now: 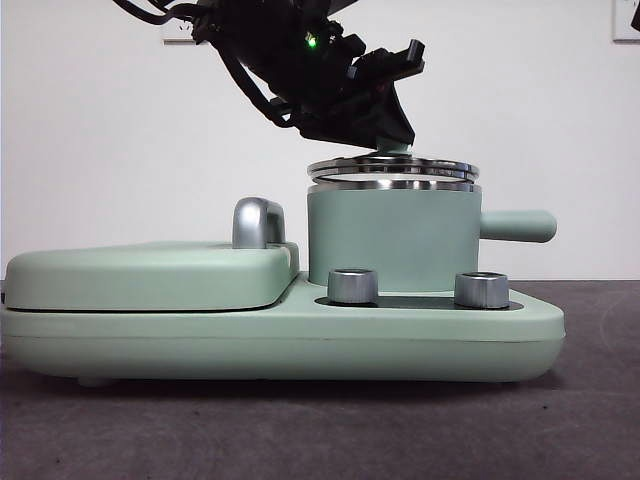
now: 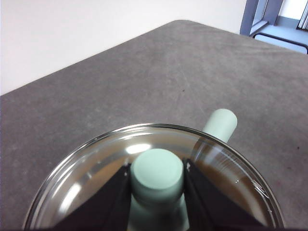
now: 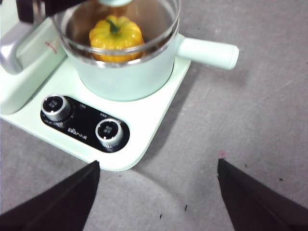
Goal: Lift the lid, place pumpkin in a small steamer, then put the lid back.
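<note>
The mint-green small steamer [image 1: 392, 240] stands on the right of its base, side handle [image 1: 520, 225] pointing right. The glass lid [image 1: 392, 168] sits slightly tilted at the steamer's steel rim; I cannot tell if it rests fully on it. My left gripper [image 1: 392, 148] comes from the upper left and is shut on the lid's mint-green knob [image 2: 157, 171]. The yellow pumpkin [image 3: 115, 38] with its green stem sits inside the steamer [image 3: 130, 77], seen through the glass. My right gripper [image 3: 158, 166] is open and empty, above the table in front of the base.
A wide flat mint-green cover [image 1: 150, 275] with a chrome handle [image 1: 257, 222] takes up the left of the base. Two steel dials [image 1: 352, 285] [image 1: 481, 289] stand in front of the steamer. Dark grey table all around.
</note>
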